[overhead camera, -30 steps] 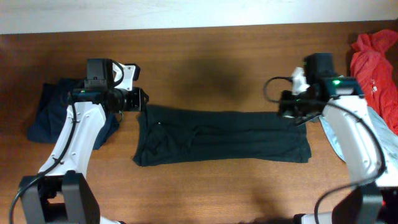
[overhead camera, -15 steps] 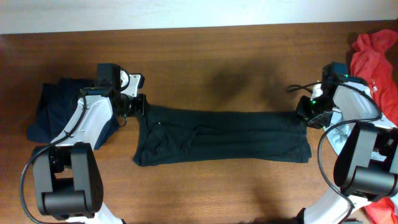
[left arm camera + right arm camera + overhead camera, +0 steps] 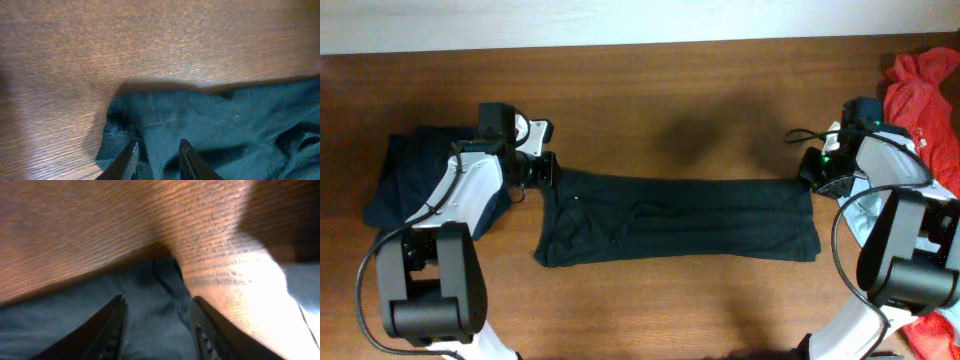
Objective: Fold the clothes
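The large black-navy shirt (image 3: 680, 220) lies spread as a long flat band across the middle of the wooden table (image 3: 670, 90). My left gripper (image 3: 548, 170) is at its upper left corner. In the left wrist view the left gripper (image 3: 157, 145) has its jaws apart just above the cloth (image 3: 225, 120), with nothing pinched. My right gripper (image 3: 812, 172) is at the shirt's upper right corner. In the right wrist view the right gripper (image 3: 159, 300) is spread wide over the dark fabric (image 3: 75, 315).
A dark navy garment (image 3: 400, 180) lies bunched at the left under my left arm. A red-orange one (image 3: 925, 100) is heaped at the far right edge. Pale grey-blue cloth (image 3: 855, 212) shows beneath my right arm.
My right gripper has opened and come down to the shirt's right corner, shifting to the right. The left arm has turned slightly at the left corner. The shirt stays flat.
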Controlling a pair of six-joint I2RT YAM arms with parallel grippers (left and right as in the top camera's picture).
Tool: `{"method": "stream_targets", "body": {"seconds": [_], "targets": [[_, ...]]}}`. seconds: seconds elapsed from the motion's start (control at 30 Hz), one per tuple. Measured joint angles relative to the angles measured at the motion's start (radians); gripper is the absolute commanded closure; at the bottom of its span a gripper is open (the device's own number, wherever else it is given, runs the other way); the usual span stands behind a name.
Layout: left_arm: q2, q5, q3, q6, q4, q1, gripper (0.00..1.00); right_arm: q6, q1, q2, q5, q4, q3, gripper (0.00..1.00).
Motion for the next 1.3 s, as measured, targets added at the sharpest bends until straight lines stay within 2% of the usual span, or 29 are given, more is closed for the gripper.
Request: {"method": "stream_targets", "body": {"seconds": [0.13, 0.27, 0.37, 1.07, 1.13, 1.17, 1.23, 1.3], "targets": [[0.010, 0.000, 0.000, 0.000, 0.000, 0.000, 0.73, -0.005, 0.000, 0.037, 0.000, 0.016, 0.000, 0.68], [0.011, 0.000, 0.000, 0.000, 0.000, 0.000, 0.73, -0.008, 0.000, 0.047, 0.004, 0.024, 0.000, 0.90], [0.011, 0.000, 0.000, 0.000, 0.000, 0.000, 0.73, -0.011, 0.000, 0.049, 0.002, 0.024, 0.000, 0.94], [0.043, -0.001, 0.000, 0.000, 0.006, -0.002, 0.73, -0.011, 0.000, 0.049, 0.000, 0.020, 0.001, 0.96], [0.066, 0.000, 0.000, 0.000, 0.011, -0.005, 0.78, -0.011, 0.000, 0.049, 0.000, 0.019, 0.001, 0.96], [0.076, -0.001, 0.000, 0.000, 0.012, -0.006, 0.87, -0.012, 0.000, 0.049, 0.000, 0.019, 0.001, 0.96], [0.105, -0.001, 0.000, 0.003, 0.014, -0.006, 1.00, -0.011, 0.000, 0.049, 0.000, 0.019, 0.001, 0.96], [0.119, 0.002, 0.000, 0.003, 0.018, -0.006, 0.99, -0.012, 0.000, 0.049, 0.000, 0.016, 0.001, 0.96]]}}
